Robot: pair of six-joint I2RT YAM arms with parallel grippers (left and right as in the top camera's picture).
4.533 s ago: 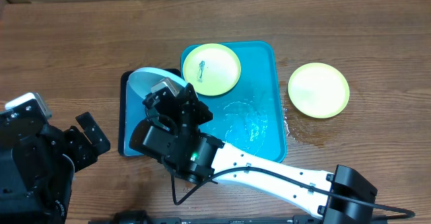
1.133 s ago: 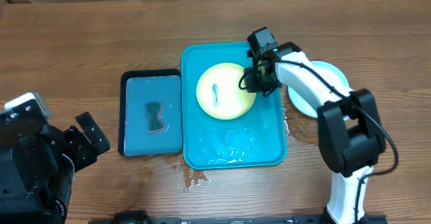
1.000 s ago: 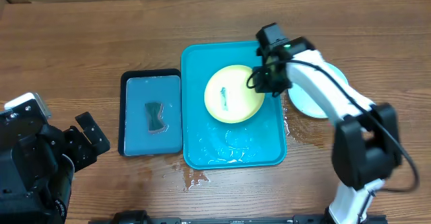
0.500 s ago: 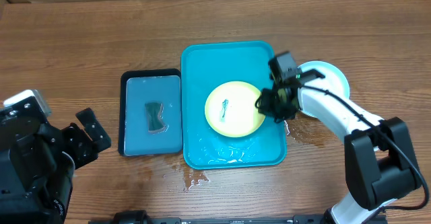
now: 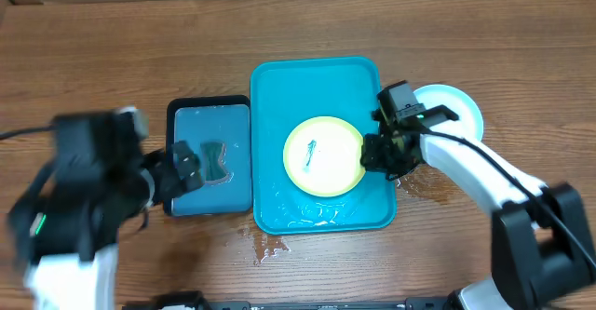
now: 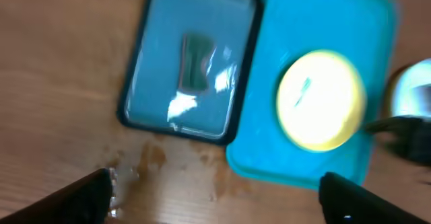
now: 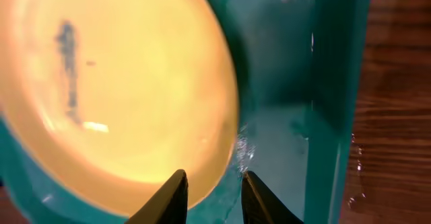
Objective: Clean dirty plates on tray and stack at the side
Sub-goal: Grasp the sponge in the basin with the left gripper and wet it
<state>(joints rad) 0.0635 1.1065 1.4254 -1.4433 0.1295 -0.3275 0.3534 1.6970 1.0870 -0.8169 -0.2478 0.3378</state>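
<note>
One yellow-green rimmed plate (image 5: 321, 155) with a dark blue streak lies on the teal tray (image 5: 279, 87). My right gripper (image 5: 374, 152) is at the plate's right rim. In the right wrist view its fingers (image 7: 215, 197) straddle the rim of the plate (image 7: 114, 83), nearly closed on it, above the tray (image 7: 283, 69). A light-blue rimmed plate (image 5: 458, 105) sits right of the tray, partly hidden by my right arm; the other yellow-green plate is not visible. My left gripper (image 5: 182, 168), blurred, is open and empty (image 6: 215, 207) over the black-rimmed blue tray.
A black-rimmed blue tray (image 5: 177, 114) with a dark sponge (image 5: 216, 159) stands left of the teal tray; it also shows in the left wrist view (image 6: 128, 106). Water puddles lie on the wood (image 5: 270, 245) and beside the teal tray's right edge (image 5: 417, 184).
My right gripper dragged the yellow-green plate from the tray's back to its middle right. My left arm swung in from the left toward the black-rimmed tray.
</note>
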